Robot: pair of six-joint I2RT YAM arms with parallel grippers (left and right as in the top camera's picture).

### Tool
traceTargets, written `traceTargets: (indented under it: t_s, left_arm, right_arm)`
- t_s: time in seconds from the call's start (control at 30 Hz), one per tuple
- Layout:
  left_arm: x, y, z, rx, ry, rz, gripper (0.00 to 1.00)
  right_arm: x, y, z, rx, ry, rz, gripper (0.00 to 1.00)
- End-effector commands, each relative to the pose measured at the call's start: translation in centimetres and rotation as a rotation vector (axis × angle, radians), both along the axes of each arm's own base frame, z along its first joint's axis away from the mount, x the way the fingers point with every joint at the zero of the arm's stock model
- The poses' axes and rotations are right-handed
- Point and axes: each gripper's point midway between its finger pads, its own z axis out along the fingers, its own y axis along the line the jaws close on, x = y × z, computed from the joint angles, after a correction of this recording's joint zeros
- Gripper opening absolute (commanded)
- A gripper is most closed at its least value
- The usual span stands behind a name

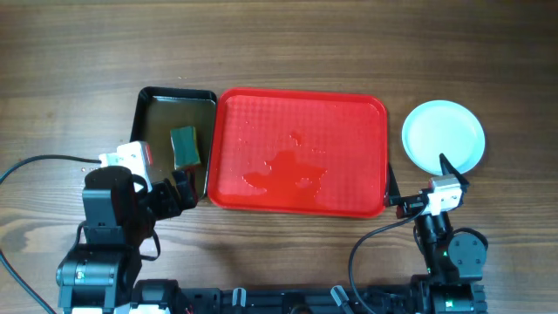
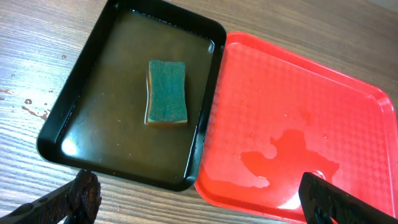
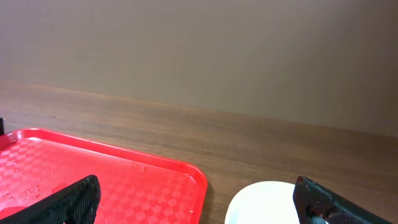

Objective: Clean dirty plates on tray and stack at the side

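My tray (image 1: 349, 113) lies long axis left to right, wet in the middle. The plates (image 1: 443, 136) sit just off its right end as one pale disc, so I cannot count them. The right gripper (image 1: 421, 179), wide open and empty, is near the gap between them, and the left gripper (image 1: 181, 187) gapes at the black tray's near end.

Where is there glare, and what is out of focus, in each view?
Overhead: wet sheen on the red tray, plate nearly washed out. Left wrist: highlight on liquid in the black tray, left end effector fingers soft. Right wrist: right end effector fingers soft.
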Motion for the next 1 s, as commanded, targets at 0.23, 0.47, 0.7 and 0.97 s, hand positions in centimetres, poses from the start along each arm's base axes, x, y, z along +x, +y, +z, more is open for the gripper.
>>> traceTargets:
  t_s: [0.23,0.47,0.7,0.97]
  left_arm:
    - [-1.1,-0.2,0.2,-0.008,-0.012,-0.007,1.00]
    - [-2.4,0.3,-1.1,0.004,-0.267,0.006,1.00]
    - [-0.5,0.2,-1.8,-0.010,-0.554,0.009,1.00]
    - [2.0,0.5,0.3,0.030,-0.850,0.007,1.00]
  right_arm:
    - [-0.1,0.5,0.2,0.004,-0.008,0.026,1.00]
    - [-0.1,0.5,0.2,0.004,-0.008,0.026,1.00]
    - [-0.1,0.5,0.2,0.004,-0.008,0.026,1.00]
    - [-0.1,0.5,0.2,0.004,-0.008,0.026,1.00]
